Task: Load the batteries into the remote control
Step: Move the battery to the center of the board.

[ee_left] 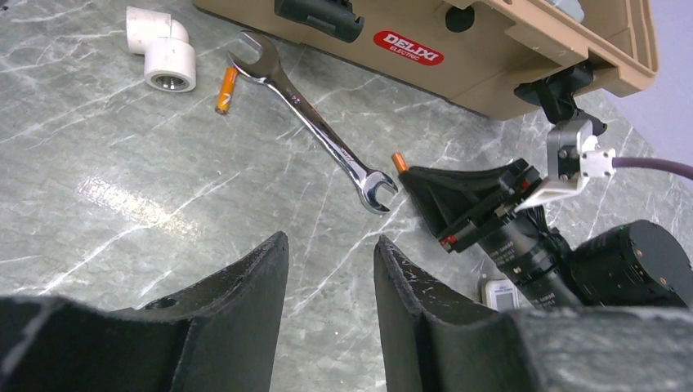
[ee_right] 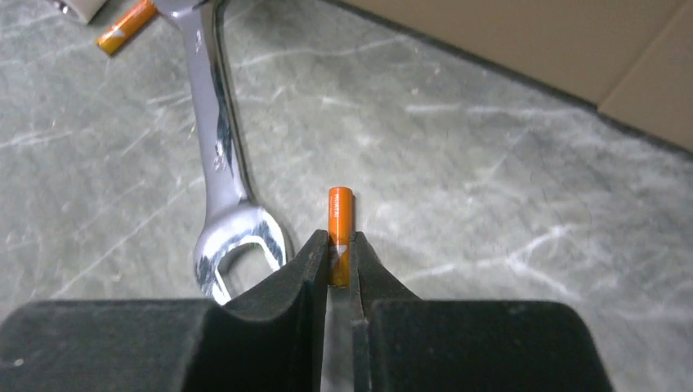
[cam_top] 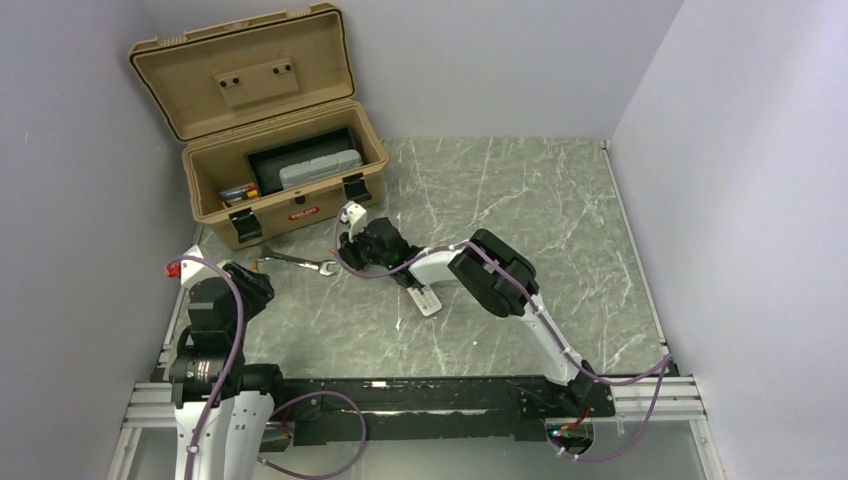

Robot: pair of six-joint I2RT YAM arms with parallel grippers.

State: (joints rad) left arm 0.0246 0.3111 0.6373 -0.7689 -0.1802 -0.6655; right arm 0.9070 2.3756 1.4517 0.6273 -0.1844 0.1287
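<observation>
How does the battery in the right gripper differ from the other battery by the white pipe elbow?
The gripped battery is pinched by its near end in the right gripper; the loose battery lies free on the table, untouched. The gripped battery is beside one head of the wrench; the loose battery is at the opposite head, next to the pipe elbow. Both are slim orange cylinders of similar size.

Wrench (cam_top: 297,262) before toolbox (cam_top: 320,203); battery (ee_right: 340,220) beside wrench head; remote (cam_top: 427,300) further right.
</observation>
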